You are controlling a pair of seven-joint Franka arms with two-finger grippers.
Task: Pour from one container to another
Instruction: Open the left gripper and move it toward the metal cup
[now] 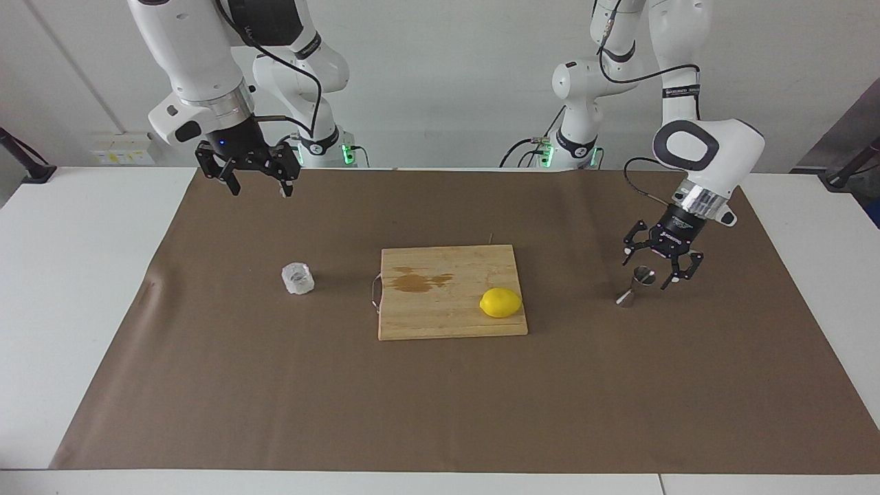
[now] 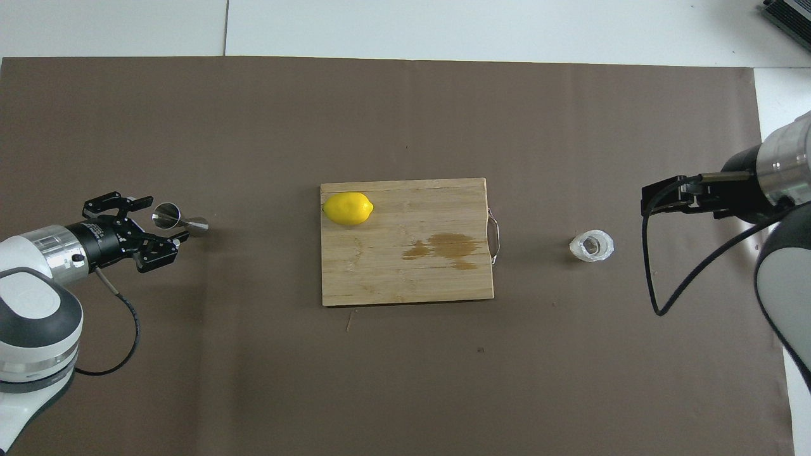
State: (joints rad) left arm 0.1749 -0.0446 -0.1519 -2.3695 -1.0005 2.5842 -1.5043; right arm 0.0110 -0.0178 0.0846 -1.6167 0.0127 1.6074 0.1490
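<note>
the cutting board [image 1: 450,292] sits mid-table on the brown mat [image 1: 275,385], and everything is placed off it. toward the left arm's end of the table from the board, the steel jigger [image 1: 635,284] stands upright on the mat, and the left gripper [image 1: 658,269] is right down at it, fingers spread apart with the jigger's top cone between them (whether a fingertip is touching the metal, i can't tell). from overhead the left gripper [image 2: 147,220] straddles the jigger [image 2: 177,219] from the side. toward the right arm's end of the table from the board, the glass tumbler [image 1: 298,278] sits alone on the mat, upright. the right gripper [image 1: 260,184] hangs open in the air, over the mat's edge nearest the robots, well apart from the tumbler; that arm waits. on the board: a lemon [image 1: 500,302] at the corner toward the jigger, and a brown wet stain [image 1: 419,280] nearer the tumbler's end.
</note>
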